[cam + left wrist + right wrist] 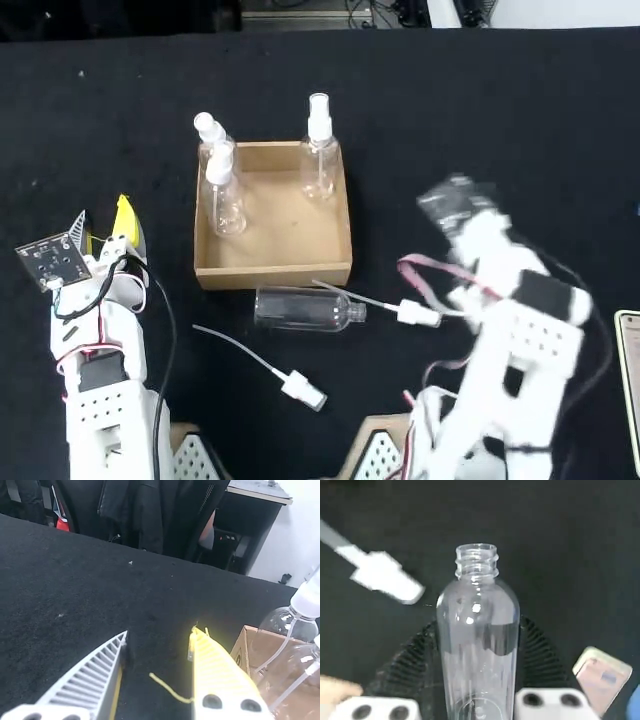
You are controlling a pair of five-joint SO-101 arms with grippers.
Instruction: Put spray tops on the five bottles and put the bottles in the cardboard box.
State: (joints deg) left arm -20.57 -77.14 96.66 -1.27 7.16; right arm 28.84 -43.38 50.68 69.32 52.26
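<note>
1. The right pincer (480, 625) is closed on a clear plastic bottle with a bare threaded neck (478, 645). Its black ribbed fingers (540, 655) press both sides of the body, and the open neck points away from the wrist.
2. The left pincer (100, 212) is part open and holds nothing. It is at the left of the black cloth table (500, 100), well left of the brown cardboard box (272, 272).
3. Three clear bottles with white spray tops stand in the box: two (225, 195) in its far left corner and one (320, 165) in its far right corner.
4. A second uncapped clear bottle (305, 308) lies on its side just near of the box's near wall, neck to the right. A loose white spray top with a thin tube (418, 313) lies just right of that neck, and another (302, 389) lies nearer.
5. The right wrist view shows the grip plainly. In the high view the far end of the right arm is blurred and the held bottle is hard to make out.
6. The right wrist view also shows a spray top (385, 577) on the cloth; which of the two it is cannot be told.
7. In the left wrist view the box corner (245, 647) and two capped bottles (292, 625) are cut off at the edge.
</note>
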